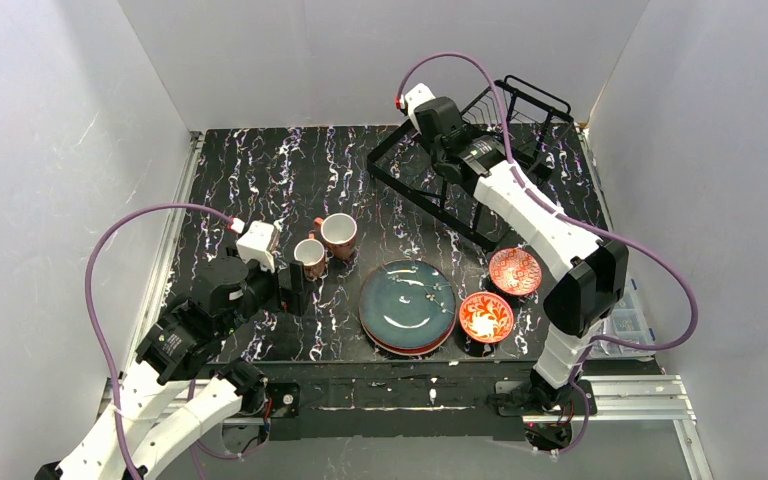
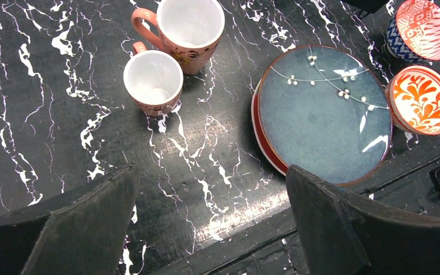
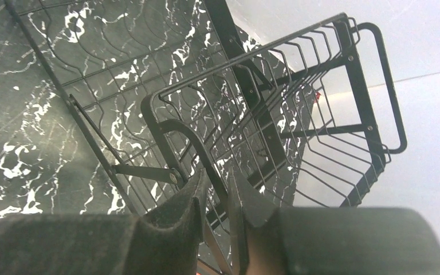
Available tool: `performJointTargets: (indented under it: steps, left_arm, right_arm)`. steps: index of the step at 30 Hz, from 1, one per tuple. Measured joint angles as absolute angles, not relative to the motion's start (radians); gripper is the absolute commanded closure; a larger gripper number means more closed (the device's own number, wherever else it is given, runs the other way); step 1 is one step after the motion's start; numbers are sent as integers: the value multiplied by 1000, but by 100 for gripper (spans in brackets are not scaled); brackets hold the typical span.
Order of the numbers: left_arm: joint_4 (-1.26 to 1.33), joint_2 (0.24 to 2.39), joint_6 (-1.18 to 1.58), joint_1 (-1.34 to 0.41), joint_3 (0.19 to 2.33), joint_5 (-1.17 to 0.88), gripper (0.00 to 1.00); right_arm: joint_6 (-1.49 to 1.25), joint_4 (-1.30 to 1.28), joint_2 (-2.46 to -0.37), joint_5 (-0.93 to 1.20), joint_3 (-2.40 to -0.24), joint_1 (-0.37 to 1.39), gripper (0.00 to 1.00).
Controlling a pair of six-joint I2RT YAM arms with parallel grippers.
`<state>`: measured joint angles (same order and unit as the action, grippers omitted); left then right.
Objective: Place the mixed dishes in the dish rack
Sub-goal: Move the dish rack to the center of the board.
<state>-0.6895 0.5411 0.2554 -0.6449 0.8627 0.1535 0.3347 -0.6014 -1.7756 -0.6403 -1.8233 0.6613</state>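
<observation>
Left gripper (image 2: 209,172) spread wide; my right gripper (image 3: 217,183) pinches a wire of the rack (image 1: 410,190), at 1 o'clock. I count two mugs (image 1: 339,234) at 10 o'clock of one plate stack (image 1: 407,300), two bowls (image 1: 486,316) at its 3.

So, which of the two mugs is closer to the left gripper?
The smaller mug, the one toward the robot's side; the larger mug stands just behind it, farther from the open left gripper.
</observation>
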Motion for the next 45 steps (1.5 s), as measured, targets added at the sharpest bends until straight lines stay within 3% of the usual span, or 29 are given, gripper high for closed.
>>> performJointTargets:
  steps: [8,13,21,31,45]
  left_arm:
    - [-690,548,255,-645,863,173,1]
    - [-690,560,255,-645,863,180,1]
    - [-690,581,255,-645,863,187,1]
    - [-690,596,255,-645,863,196,1]
    - [-690,609,254,-645,863,195,1]
  right_arm:
    - [316,-622,-1787,-627,-1850,678,70]
    - [304,-626,-1787,-609,-1850,682,48]
    - [291,-648,-1760,-553,-1834,690,30]
    - [294,-755,-1668,-485,-1854,671,18]
    - [226,-852,-1691,-164,-1900,431,17]
